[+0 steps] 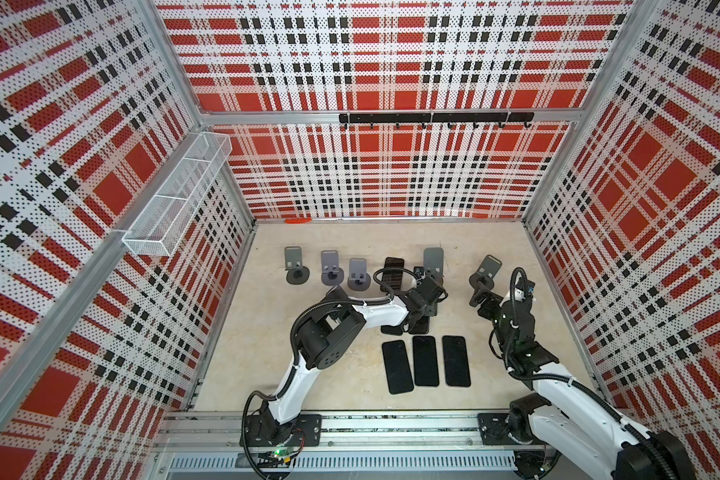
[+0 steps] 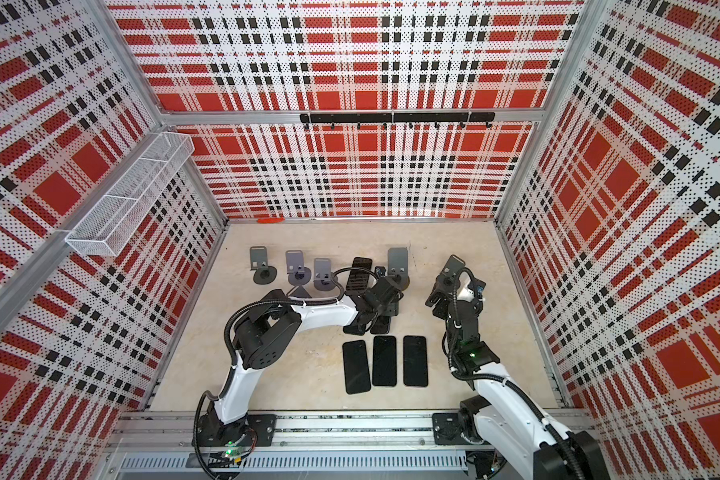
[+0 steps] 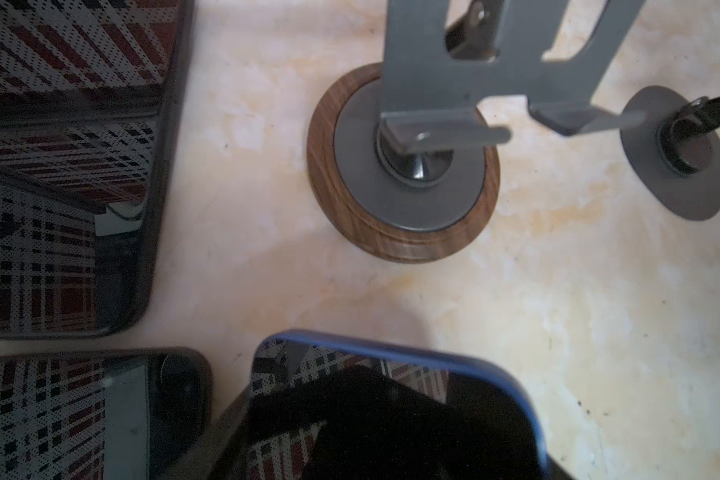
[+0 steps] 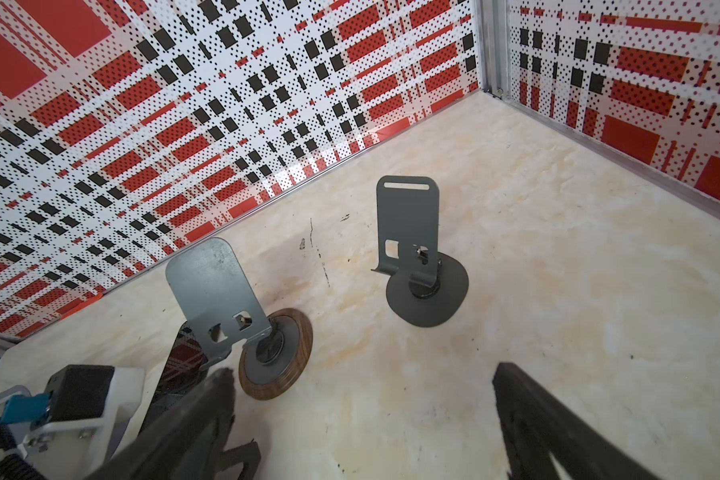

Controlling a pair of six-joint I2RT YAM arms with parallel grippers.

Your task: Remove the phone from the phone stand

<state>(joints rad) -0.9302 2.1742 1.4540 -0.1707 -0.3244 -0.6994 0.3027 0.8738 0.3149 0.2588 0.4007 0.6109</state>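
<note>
Five bare stands [image 1: 331,268] are ranged along the far side of the table [image 1: 350,395]. One propped phone [image 1: 393,272] fills the gap between the third of them and the wood-based stand [image 1: 433,261]. Row of three phones [image 1: 425,360]: flat, screens up, near of centre.

Left wrist view only: the blue phone [image 3: 454,399] is shown tilted, close under the camera and clear of the wood-based stand, whose ledge is seen bare. Two further phones [image 3: 59,208] are seen beside it. The fingers are hidden in this view.

Both top views: the blue phone is masked by the left gripper [image 1: 420,311], which is pointed down with its jaws drawn in on that phone. The left arm is held bent at the elbow, forearm laid toward centre.

Right wrist view only: the right gripper [image 4: 371,419] is shown with its fingers [image 4: 549,428] spread wide, nothing between them. It is held low, just near of the rightmost stand [image 4: 408,232].
</note>
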